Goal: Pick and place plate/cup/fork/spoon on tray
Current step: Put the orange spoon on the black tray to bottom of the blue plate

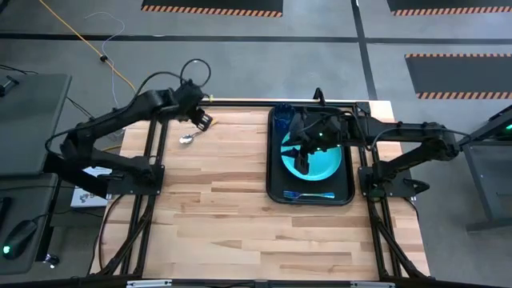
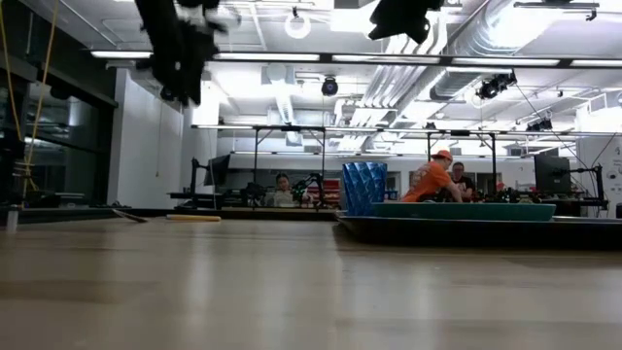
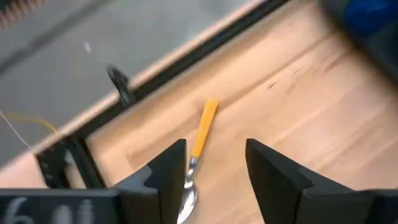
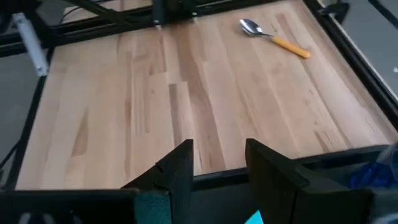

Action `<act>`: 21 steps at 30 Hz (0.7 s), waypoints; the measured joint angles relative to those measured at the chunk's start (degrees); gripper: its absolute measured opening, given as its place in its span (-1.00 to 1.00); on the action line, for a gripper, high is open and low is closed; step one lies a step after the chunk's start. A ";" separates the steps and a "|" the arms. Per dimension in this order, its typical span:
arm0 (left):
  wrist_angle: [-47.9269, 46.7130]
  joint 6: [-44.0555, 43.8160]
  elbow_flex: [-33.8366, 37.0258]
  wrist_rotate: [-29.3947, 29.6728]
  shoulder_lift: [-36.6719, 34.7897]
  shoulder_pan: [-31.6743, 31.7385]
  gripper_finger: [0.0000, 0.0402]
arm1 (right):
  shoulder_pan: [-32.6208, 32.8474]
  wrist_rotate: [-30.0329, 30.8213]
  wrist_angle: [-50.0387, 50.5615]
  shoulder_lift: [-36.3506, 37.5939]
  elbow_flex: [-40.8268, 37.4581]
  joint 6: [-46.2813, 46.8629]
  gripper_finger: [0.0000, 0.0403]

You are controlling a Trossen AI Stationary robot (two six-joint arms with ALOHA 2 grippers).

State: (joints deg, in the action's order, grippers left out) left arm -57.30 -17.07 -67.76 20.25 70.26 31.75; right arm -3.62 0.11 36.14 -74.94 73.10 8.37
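The spoon (image 1: 189,138), with a silver bowl and a yellow-orange handle, lies flat on the wooden table at the far left. My left gripper (image 3: 214,168) is open above it, with the spoon (image 3: 198,155) showing between and below the fingers; it touches nothing. The turquoise plate (image 1: 320,166) lies in the black tray (image 1: 349,172). The dark-blue cup (image 1: 283,121) stands at the tray's far end, and the light-blue fork (image 1: 309,194) lies at its near end. My right gripper (image 1: 306,148) is open and empty above the plate.
The table's far edge and its black frame rail (image 3: 161,81) run just behind the spoon. The tray lies below my right gripper. Bare wood (image 1: 216,208) spreads between the spoon and the tray. People sit in the room beyond the table (image 2: 432,180).
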 joint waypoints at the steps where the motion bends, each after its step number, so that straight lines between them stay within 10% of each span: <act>1: 1.05 0.97 1.37 -2.36 0.92 2.34 -0.17 | 0.00 0.43 -0.04 -0.21 0.00 0.63 -0.32; 21: 14.82 13.17 18.30 -15.26 15.04 16.67 0.23 | 0.00 3.35 -1.29 -1.59 0.00 10.39 -0.32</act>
State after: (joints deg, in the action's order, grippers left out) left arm -42.48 -3.91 -49.47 4.99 85.29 48.42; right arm -3.62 3.47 34.85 -76.53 73.10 18.76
